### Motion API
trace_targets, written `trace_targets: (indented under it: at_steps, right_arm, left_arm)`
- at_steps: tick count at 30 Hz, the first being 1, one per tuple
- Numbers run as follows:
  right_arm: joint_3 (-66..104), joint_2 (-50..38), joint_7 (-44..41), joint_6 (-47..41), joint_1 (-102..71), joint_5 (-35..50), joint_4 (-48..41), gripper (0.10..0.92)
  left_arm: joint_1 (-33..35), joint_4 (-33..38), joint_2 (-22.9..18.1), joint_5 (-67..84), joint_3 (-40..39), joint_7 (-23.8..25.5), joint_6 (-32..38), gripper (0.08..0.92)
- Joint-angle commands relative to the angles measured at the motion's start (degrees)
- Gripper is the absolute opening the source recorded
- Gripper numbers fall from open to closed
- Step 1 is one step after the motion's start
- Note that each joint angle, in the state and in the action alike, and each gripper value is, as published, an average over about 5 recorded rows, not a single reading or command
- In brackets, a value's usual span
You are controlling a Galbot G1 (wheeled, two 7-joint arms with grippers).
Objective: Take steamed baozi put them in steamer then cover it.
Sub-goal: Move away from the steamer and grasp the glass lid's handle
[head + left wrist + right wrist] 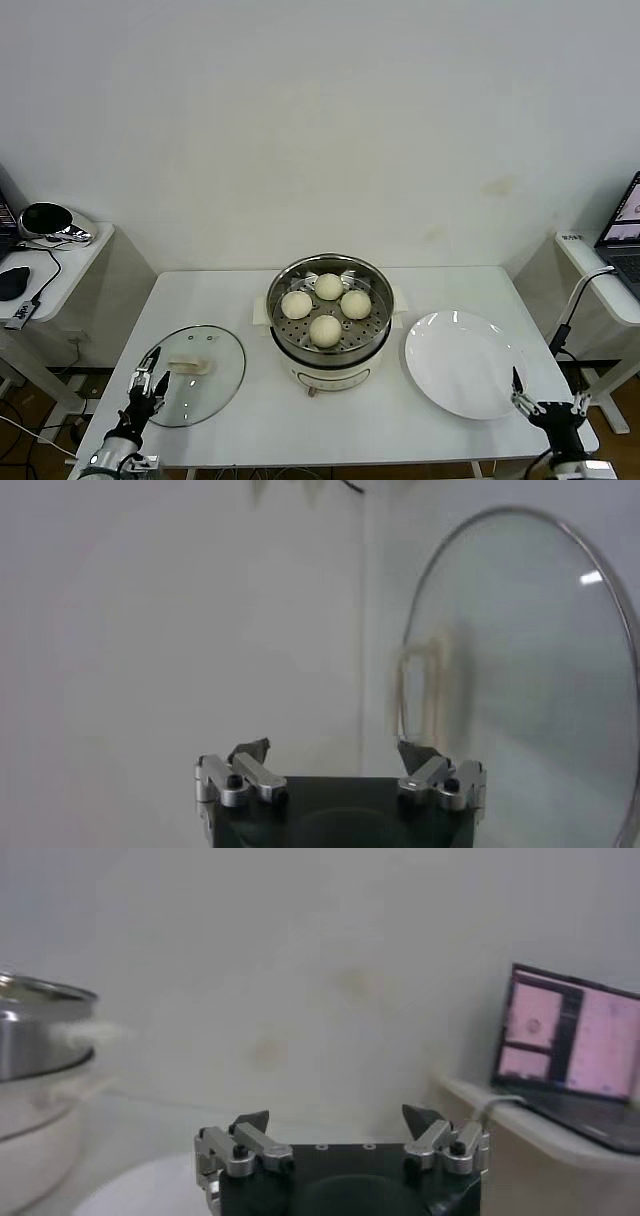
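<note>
Head view: four steamed baozi [327, 304] sit in the one steamer [329, 343] at centre frame, so loading looks done; covering remains. One cover [190, 375] lies on the table [250, 420] lower left, beside the left gripper [148, 380], fingers spread.

Left wrist view: the cover fills the right side; next move is likely grasping its handle [425, 692].

Right wrist view: right gripper [337, 1120] spread, empty, over one plate [140, 1188]

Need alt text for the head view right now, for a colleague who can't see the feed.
Four steamed baozi sit in the uncovered steamer at the table's centre. The glass cover lies flat to its left, an empty white plate to its right. The open left gripper hovers by the cover's edge; the open right gripper waits beyond the plate.
</note>
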State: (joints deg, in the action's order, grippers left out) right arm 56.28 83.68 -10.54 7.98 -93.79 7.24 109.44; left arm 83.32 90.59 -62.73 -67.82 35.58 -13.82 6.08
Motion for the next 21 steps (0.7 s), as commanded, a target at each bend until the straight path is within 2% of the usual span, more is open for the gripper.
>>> trace_targets:
  at_steps: [1, 21]
  right_arm:
    - [1.79, 2.15, 0.84, 0.2, -2.0, -0.56, -0.33, 0.823]
    - [1.19, 2.63, 0.6, 1.13, -1.93, -2.55, -2.5, 0.823]
  left_arm:
    - [-6.46, -4.55, 1.09, -6.63, -3.87, 0.85, 0.42, 0.823]
    - [-13.92, -10.89, 0.2, -4.7, -7.66, 0.89, 0.39, 0.82]
